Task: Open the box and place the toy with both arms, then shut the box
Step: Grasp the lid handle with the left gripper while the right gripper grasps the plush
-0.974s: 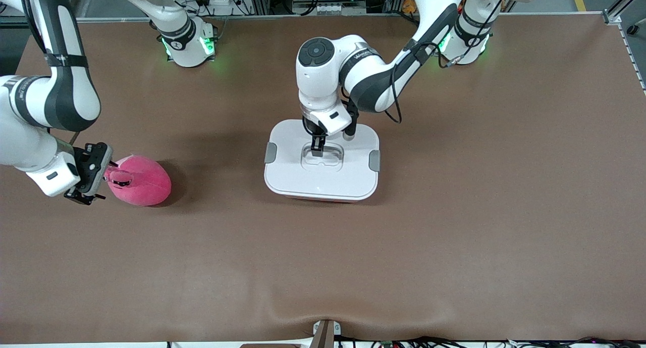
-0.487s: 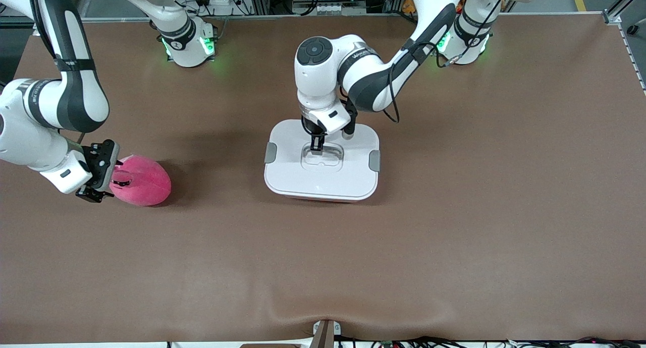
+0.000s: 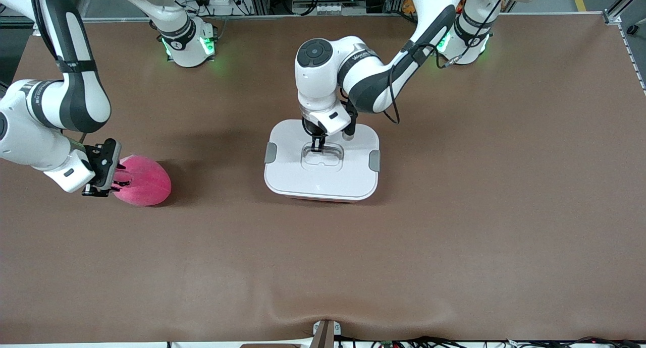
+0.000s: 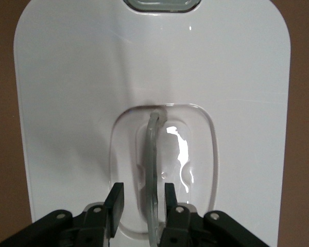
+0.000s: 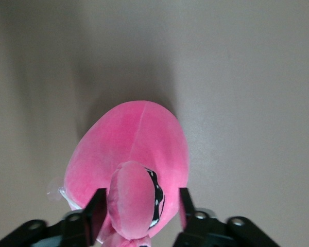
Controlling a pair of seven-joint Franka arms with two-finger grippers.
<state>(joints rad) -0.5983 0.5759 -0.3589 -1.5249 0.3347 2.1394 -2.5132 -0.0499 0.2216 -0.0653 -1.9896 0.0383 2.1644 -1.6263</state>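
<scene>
I take the box [image 3: 322, 160] as my landmark. It sits closed near the middle of the brown table [image 3: 454, 227], white lid on, with one grey clip [image 3: 270, 152] at the end toward the right arm and a second grey clip [image 3: 374, 160] at the end toward the left arm.

The left arm [image 3: 373, 80] reaches from its base down onto the box. The left gripper [image 3: 318, 147] is in the lid's recessed centre. In the left wrist view its two fingers [image 4: 115, 200] straddle the thin upright handle [image 4: 152, 170] in the recess; I see them close on either side of it, but I cannot tell whether they press it yet.

The toy [image 3: 143, 180], hot pink plush, lies on the table well apart from the box, toward the right arm's end and slightly nearer the front camera than the box's centre.

The right arm [image 3: 55, 111] comes down beside the toy. The right gripper [image 3: 112, 179] is at the toy's end away from the box. In the right wrist view its fingers [image 5: 97, 211] bracket a raised pink lobe [image 5: 131, 198] of the toy, with a narrow gap showing at each side, so not yet clenched.
</scene>
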